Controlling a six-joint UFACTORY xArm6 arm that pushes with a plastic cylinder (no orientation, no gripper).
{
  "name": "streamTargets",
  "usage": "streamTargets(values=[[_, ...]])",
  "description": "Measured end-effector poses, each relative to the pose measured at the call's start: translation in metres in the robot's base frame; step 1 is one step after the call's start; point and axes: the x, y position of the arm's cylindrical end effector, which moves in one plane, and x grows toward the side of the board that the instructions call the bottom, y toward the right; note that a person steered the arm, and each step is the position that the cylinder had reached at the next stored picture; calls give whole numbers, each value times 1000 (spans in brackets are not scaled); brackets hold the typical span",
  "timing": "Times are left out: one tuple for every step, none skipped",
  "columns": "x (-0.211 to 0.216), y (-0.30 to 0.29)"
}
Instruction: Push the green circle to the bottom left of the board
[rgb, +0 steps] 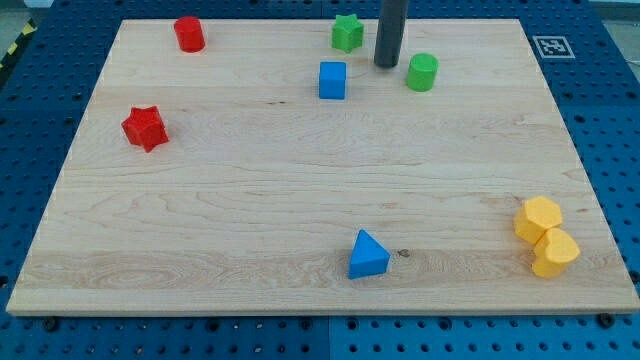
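Observation:
The green circle (422, 72) is a short green cylinder near the view's top, right of centre, on the wooden board (300, 200). My tip (387, 64) is the lower end of a dark rod that comes down from the view's top. It rests just left of the green circle, with a small gap between them. A green star (347, 33) lies up and to the left of my tip. A blue cube (332, 80) lies to the left of my tip, slightly lower.
A red cylinder (189, 34) sits at the top left and a red star (145, 128) at the left. A blue triangle (367, 255) lies near the bottom centre. Two yellow blocks (538, 219) (555, 252) touch each other at the bottom right.

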Motion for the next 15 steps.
streamTargets(values=[[-24, 28], [3, 32], [43, 29], [74, 19], [78, 28], [78, 64], [79, 74], [86, 77], [102, 78], [117, 101], [130, 104], [127, 80], [123, 49], [123, 31], [125, 16]])
